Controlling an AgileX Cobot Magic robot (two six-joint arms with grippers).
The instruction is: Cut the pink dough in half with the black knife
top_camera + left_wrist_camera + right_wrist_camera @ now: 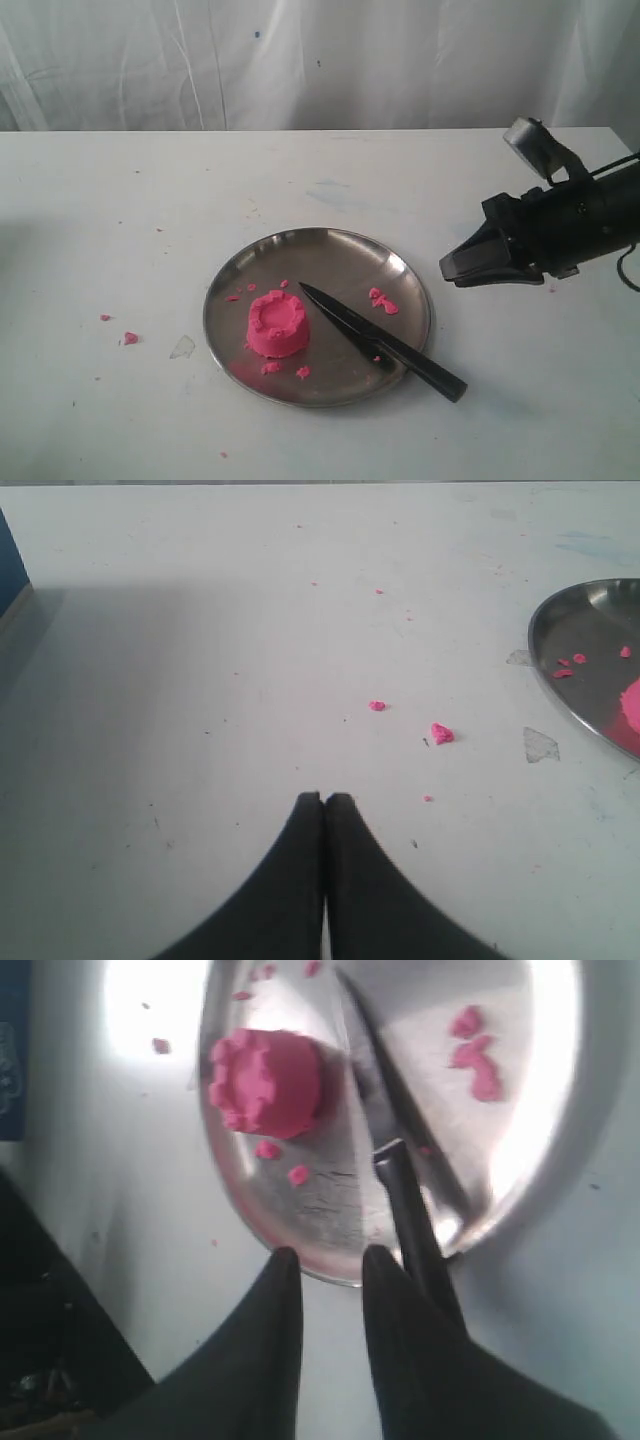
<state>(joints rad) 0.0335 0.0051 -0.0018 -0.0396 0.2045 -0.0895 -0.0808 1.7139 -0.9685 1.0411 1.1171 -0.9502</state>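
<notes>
Honestly, the pink dough (276, 323) sits whole on the metal plate (340, 250) toward the desk's front edge, the black knife (382, 342) beside it, handle overhanging the rim. The right gripper (325, 1256) hovers slightly parted, holding nothing; a sloppy grab could tip the plate. The left gripper (323, 798) is closed, empty.

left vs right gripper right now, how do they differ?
The left gripper has its fingers pressed together; the right gripper shows a gap between its fingers. The left points at bare table beside the metal plate; the right faces the black knife. Both hold nothing.
</notes>
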